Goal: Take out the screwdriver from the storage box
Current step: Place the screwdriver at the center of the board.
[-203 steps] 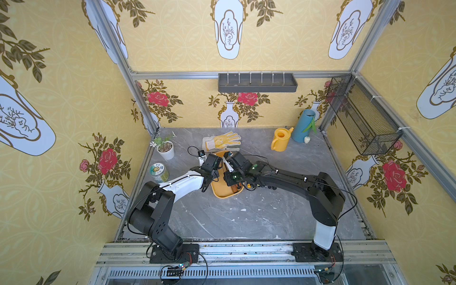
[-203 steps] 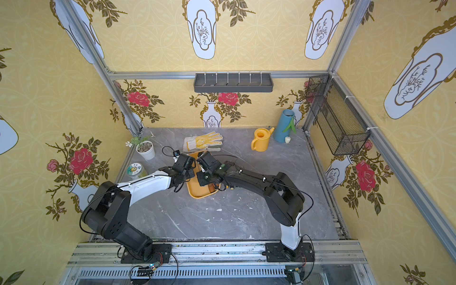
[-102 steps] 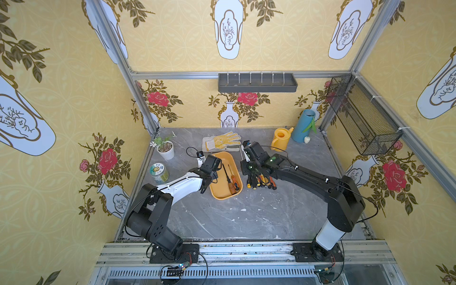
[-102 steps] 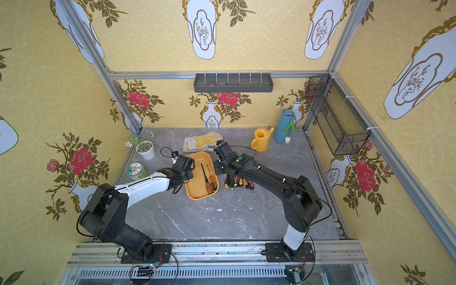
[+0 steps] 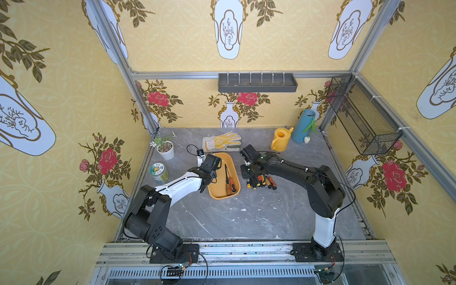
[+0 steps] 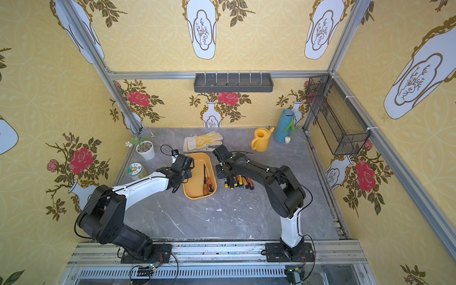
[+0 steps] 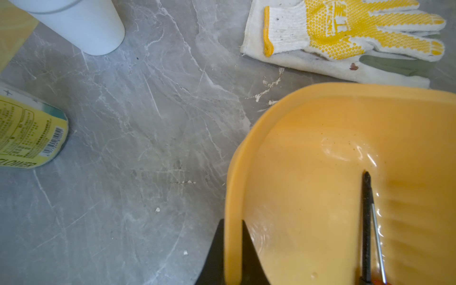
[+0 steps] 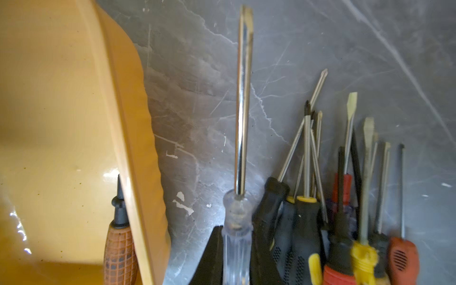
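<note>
The yellow-orange storage box [image 5: 223,197] [image 6: 198,197] lies mid-table. Inside it lie two orange-handled screwdrivers, one with a black shaft. My left gripper [image 7: 233,246] [image 5: 204,185] is shut on the box's left rim, one finger inside and one outside. My right gripper [image 8: 237,254] [image 5: 247,175] is shut on a clear-handled flat screwdriver [image 8: 243,98], held low over the table just right of the box. Several other screwdrivers [image 5: 261,182] [image 6: 238,182] [image 8: 340,222] lie in a pile beside it.
A pair of yellow-dotted gloves [image 5: 222,143] [image 7: 345,32] lies behind the box. A white plant pot [image 5: 165,150] and a tin [image 5: 159,172] stand at the left. A yellow watering can [image 5: 280,140] and a blue vase [image 5: 303,125] stand at the back right.
My right arm has swung from over the box to the right with the clear-handled screwdriver, down beside the pile. The left gripper has kept its hold on the rim.
</note>
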`<control>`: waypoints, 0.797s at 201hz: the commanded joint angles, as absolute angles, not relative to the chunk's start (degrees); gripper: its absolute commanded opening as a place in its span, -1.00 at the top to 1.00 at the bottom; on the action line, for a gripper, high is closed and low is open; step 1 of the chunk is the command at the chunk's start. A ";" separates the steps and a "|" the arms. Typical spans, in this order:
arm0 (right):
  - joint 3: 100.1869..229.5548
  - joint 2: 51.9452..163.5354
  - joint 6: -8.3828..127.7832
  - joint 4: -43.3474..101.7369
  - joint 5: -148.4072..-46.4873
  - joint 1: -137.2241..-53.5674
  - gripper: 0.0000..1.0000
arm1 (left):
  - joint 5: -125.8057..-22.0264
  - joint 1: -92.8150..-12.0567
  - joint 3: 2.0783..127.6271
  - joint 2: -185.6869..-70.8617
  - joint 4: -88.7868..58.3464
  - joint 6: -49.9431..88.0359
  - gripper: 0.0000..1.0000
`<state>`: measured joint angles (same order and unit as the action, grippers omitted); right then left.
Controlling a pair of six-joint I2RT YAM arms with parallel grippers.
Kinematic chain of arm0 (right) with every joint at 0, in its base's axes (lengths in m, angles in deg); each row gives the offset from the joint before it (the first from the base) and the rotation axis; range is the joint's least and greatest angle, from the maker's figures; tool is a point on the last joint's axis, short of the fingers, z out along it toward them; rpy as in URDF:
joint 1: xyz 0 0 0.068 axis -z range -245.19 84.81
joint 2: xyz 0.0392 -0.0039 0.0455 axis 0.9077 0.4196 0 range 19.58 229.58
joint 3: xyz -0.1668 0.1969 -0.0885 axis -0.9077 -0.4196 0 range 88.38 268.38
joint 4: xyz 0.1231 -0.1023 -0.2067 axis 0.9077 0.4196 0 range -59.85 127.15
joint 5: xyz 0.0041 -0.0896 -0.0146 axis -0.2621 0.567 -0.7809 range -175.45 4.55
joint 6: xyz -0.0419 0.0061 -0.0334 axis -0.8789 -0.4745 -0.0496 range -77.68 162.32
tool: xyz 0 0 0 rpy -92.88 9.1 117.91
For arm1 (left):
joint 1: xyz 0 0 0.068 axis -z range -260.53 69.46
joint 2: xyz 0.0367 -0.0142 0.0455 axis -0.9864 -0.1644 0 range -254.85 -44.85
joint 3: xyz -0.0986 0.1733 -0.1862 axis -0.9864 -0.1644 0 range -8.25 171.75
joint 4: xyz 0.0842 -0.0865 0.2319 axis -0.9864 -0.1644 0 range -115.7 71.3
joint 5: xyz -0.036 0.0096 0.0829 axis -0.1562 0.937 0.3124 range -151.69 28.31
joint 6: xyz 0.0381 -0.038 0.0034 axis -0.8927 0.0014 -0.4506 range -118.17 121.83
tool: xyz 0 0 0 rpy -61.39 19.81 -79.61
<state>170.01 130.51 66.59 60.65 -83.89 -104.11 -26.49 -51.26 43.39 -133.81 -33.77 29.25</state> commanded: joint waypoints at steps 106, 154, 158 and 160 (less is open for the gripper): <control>173.52 136.91 70.71 62.87 -87.38 -104.74 0.86 | -26.79 -51.27 43.82 -134.42 -32.94 28.72 1.00; 174.77 138.18 71.66 65.12 -87.56 -104.74 0.60 | -27.31 -51.27 43.30 -134.01 -32.41 29.20 1.00; 174.86 138.16 71.75 65.24 -87.56 -104.74 0.59 | -27.30 -51.27 43.32 -133.98 -32.34 29.24 1.00; 174.82 138.15 71.80 65.26 -87.56 -104.74 0.57 | -27.38 -51.29 43.33 -134.01 -32.37 29.25 1.00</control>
<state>174.25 138.12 70.63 63.77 -87.36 -104.74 -26.90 -51.26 43.69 -134.08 -33.49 29.20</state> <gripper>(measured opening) 0.201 0.097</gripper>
